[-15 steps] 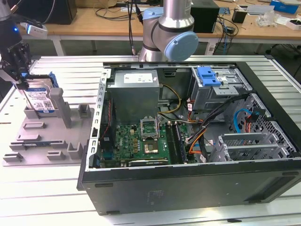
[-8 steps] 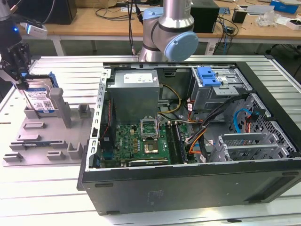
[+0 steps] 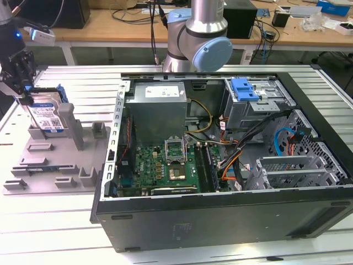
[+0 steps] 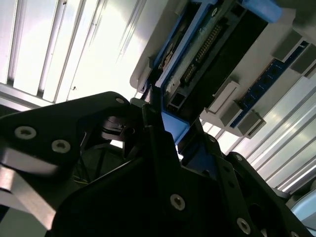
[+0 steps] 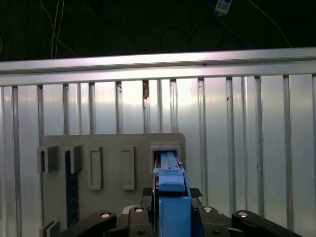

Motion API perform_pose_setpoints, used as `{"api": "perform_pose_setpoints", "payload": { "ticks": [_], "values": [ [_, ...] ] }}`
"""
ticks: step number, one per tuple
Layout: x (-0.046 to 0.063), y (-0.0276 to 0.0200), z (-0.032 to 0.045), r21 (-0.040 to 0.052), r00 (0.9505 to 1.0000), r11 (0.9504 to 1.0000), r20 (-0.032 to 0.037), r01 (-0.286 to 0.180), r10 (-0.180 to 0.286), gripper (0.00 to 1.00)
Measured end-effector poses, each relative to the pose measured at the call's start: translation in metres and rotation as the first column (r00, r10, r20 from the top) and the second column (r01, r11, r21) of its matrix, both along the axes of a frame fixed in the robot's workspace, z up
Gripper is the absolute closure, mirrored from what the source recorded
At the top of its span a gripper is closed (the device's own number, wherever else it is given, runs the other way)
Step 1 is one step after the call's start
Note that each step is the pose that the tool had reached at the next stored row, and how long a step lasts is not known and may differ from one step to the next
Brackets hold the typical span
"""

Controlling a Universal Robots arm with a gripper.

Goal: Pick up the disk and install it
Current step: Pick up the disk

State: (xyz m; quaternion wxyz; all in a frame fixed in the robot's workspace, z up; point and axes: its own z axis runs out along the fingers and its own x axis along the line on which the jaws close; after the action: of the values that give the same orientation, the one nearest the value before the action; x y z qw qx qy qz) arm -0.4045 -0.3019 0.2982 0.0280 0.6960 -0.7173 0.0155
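The disk (image 3: pixel 47 115) stands on edge in a slot of the grey holder (image 3: pixel 49 160) at the exterior view's left; it is silver with a white-and-blue label and a blue carrier frame. My gripper (image 3: pixel 23 95) is right above it, fingers down on its top edge. In the first wrist view the blue frame of the disk (image 5: pixel 170 192) runs between the black fingers of the gripper (image 5: pixel 170 215), which press against it on both sides. The second wrist view shows the gripper (image 4: pixel 159 121) shut on the blue edge of the disk (image 4: pixel 207 49), which still sits in the holder (image 4: pixel 232 89).
The open computer case (image 3: pixel 220 215) lies on the table in the exterior view's middle and right. It holds a grey power-supply box (image 3: pixel 157 107), a motherboard (image 3: pixel 165 165), and a drive bay with a blue clip (image 3: pixel 245 89). The arm's base (image 3: pixel 198 38) stands behind the case.
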Motion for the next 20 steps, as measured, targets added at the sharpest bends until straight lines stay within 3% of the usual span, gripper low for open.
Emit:
{"api": "perform_pose_setpoints", "payload": {
  "ticks": [14, 16, 20],
  "values": [
    [0.0, 0.0, -0.001, -0.0001, 1.0, 1.0, 0.0005, 0.0, 0.0, 0.64],
    [0.0, 0.0001, 0.0008, 0.0007, 1.0, 1.0, 0.0024, 0.0, 0.0, 0.64],
    [0.0, 0.0, 0.0116, -0.0001, 1.0, 1.0, 0.0005, 0.0, 0.0, 0.64]
  ]
}}
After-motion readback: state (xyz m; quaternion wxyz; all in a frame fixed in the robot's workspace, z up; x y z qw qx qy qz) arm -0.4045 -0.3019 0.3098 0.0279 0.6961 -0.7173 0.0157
